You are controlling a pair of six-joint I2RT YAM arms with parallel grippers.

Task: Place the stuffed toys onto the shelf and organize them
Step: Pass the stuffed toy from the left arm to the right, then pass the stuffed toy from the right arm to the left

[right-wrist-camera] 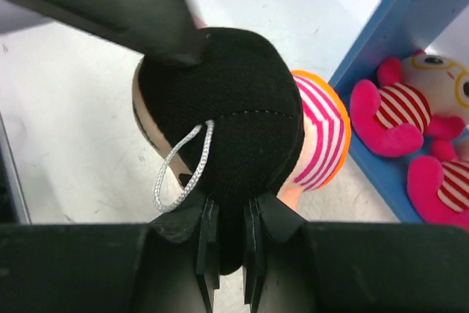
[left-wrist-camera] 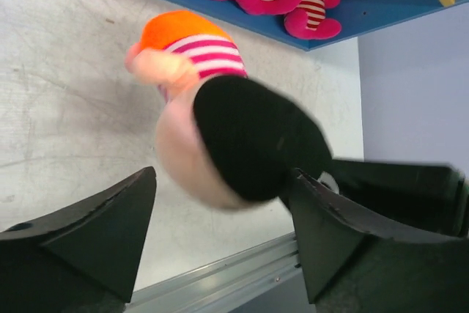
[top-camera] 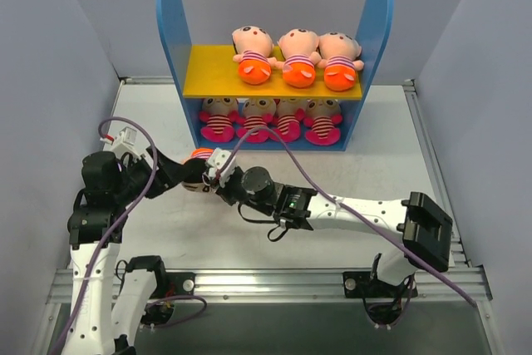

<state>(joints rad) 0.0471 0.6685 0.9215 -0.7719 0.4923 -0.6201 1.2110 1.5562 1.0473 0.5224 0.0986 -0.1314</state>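
the right gripper (right-wrist-camera: 231, 207) was clenched on the last doll (right-wrist-camera: 220, 100) by its black-haired head, above the table (top-camera: 374, 155) near the shelf (top-camera: 170, 39). the left gripper (left-wrist-camera: 220, 181) stood open around it, likely a handover toward the top-left gap.

left arm (top-camera: 96, 205): elbow folded at near left, wrist pointing right. left gripper (left-wrist-camera: 223, 185): jaws apart. right arm (top-camera: 349, 209): stretched low towards the left. right gripper (right-wrist-camera: 227, 218): fingers pinched together on the stuffed toy (right-wrist-camera: 220, 100), at the black back of its head.
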